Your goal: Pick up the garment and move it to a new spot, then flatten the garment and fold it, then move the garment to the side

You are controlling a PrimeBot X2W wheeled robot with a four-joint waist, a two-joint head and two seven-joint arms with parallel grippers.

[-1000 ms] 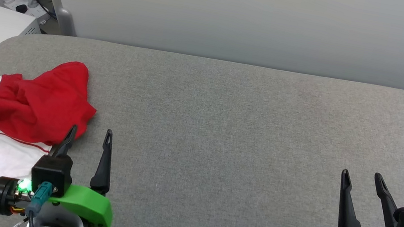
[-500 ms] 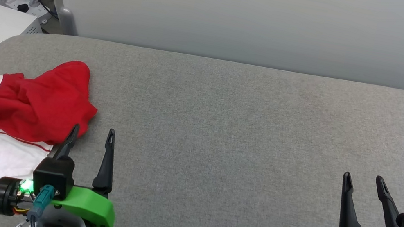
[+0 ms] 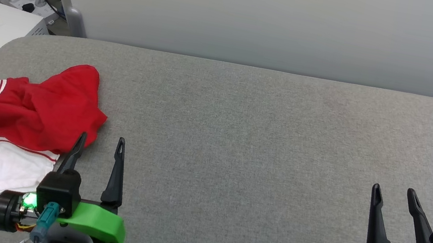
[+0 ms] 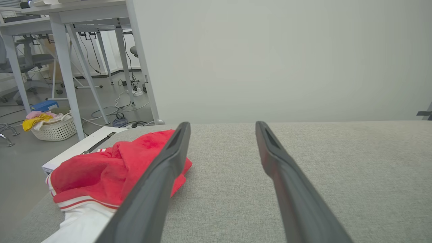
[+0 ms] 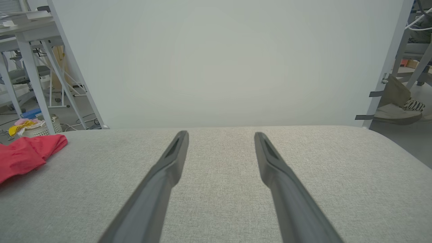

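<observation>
Left gripper [image 3: 102, 137]: fingers spread wide, nothing held. Garment [image 3: 35, 112] lies crumpled on the grey table [image 3: 239, 143], just left of its left finger. Right gripper [image 3: 393, 188]: equally wide, empty, well apart from the garment.

The carrier was a wide table [image 3: 249, 136] covered with grey woven fabric, its far corners rounded. Only one thing lay directly on it: the garment [image 3: 37, 114], crumpled in a heap near the left edge, the red part bunched up and a white part lying flatter on the near side.
</observation>
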